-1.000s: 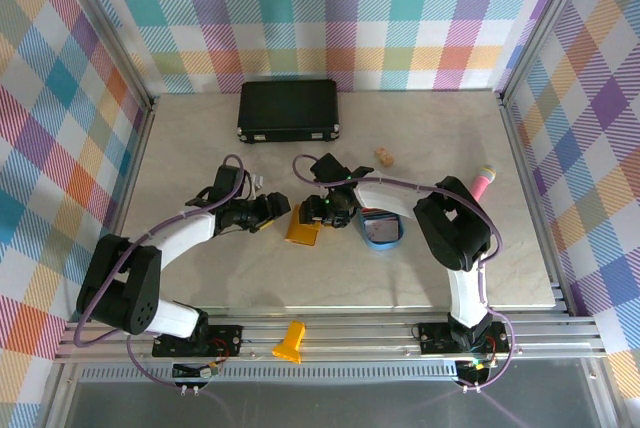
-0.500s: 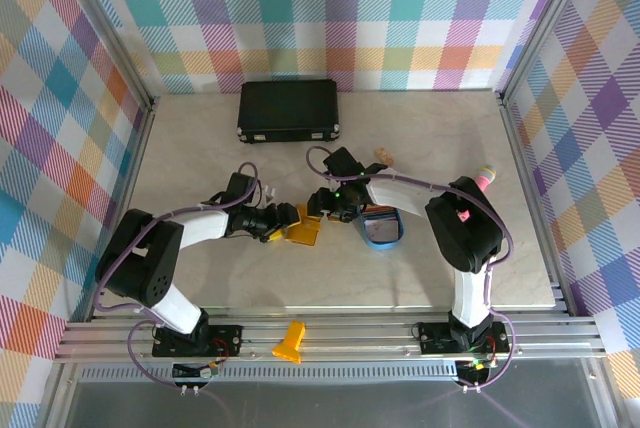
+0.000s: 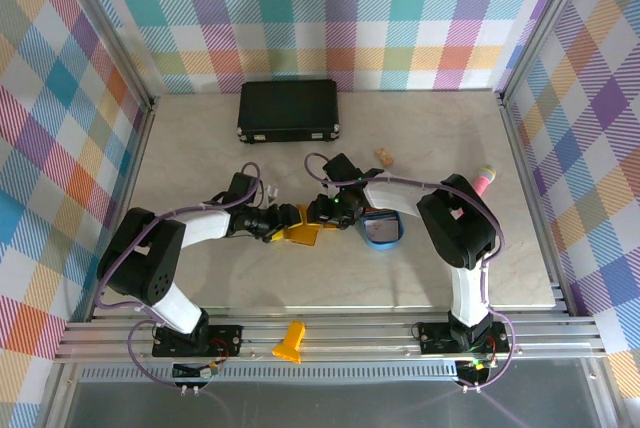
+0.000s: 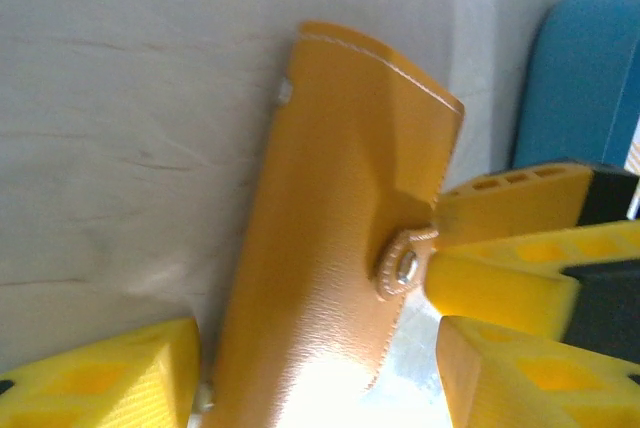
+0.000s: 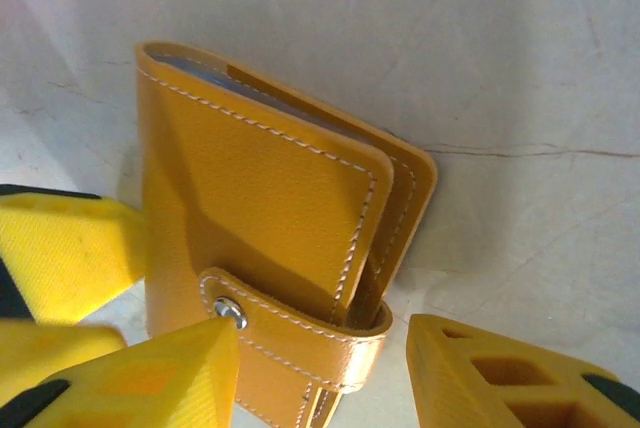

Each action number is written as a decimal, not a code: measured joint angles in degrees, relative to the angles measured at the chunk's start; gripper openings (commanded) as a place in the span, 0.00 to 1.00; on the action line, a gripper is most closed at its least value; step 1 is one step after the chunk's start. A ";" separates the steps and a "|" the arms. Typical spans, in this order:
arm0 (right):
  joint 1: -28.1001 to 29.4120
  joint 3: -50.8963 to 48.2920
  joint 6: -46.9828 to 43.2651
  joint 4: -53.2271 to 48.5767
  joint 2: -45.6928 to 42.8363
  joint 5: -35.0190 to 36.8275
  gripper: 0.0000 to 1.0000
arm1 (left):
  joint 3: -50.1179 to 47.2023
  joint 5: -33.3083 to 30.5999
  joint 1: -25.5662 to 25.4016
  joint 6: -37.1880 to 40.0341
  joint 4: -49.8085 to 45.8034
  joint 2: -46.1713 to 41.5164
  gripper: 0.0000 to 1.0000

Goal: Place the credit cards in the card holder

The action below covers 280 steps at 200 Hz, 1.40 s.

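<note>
Basically, card holder [image 3: 302, 234] lies mid-frame, flanked: left fingers [image 4: 120, 373] straddle its end wide, right fingers [image 5: 490, 378] narrower around snap tab [image 5: 290, 333].

The wallet [image 3: 300, 235] is sitting hemmed in mid-table. The left gripper [image 3: 283, 222] is crowding its left end, the right gripper [image 3: 322, 217] is pressing in at its far right, and the blue tray [image 3: 381, 232] is blocking just beyond. The table [image 3: 300, 283] is lying bare toward the near edge, and the black case [image 3: 288, 111] is standing well back.
</note>
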 measured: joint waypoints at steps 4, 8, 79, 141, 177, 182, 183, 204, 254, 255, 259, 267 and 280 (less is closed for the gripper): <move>-0.09 -0.09 0.00 0.17 0.09 -0.15 0.47 | 0.00 0.39 -0.46 0.00 -0.02 0.00 0.64; -0.13 -0.13 0.07 0.24 0.13 -0.31 0.47 | 0.00 0.76 -0.87 0.02 0.00 0.00 0.63; -0.50 -0.96 0.50 1.51 0.44 -1.95 0.45 | -1.29 2.23 -1.60 0.15 -0.17 -2.45 0.64; -1.25 -1.70 2.01 2.99 0.46 -3.82 0.45 | -2.38 5.29 -1.60 0.11 2.05 -1.68 0.64; -1.44 -1.81 2.89 3.15 0.50 -4.00 0.43 | -2.40 6.40 -1.60 -0.09 2.89 -1.07 0.63; -1.51 -1.81 2.97 3.15 0.55 -4.09 0.43 | -2.40 6.60 -1.60 -0.09 2.97 -1.01 0.62; -1.53 -1.81 2.97 3.15 0.55 -4.13 0.43 | -2.40 6.60 -1.60 -0.09 2.99 -0.98 0.62; -1.68 -2.08 3.17 3.54 0.57 -4.48 0.42 | -2.40 7.39 -1.60 -0.26 3.80 -0.02 0.62; -2.38 -3.30 4.20 5.14 0.55 -5.77 0.38 | -2.38 5.77 -1.62 -1.16 3.67 0.57 0.63; -2.38 -3.30 4.22 5.14 0.55 -5.75 0.38 | -2.38 5.68 -1.62 -1.14 3.63 0.52 0.63; -2.38 -3.37 4.22 5.29 0.55 -5.79 0.38 | -2.36 5.14 -1.68 -1.14 3.39 0.33 0.63; -2.43 -3.45 4.26 5.38 0.52 -5.84 0.38 | -2.34 3.87 -1.73 -1.14 2.51 -0.28 0.64; -2.47 -3.63 4.28 5.64 0.48 -5.99 0.37 | -2.34 1.66 -1.73 -1.22 0.90 -1.51 0.65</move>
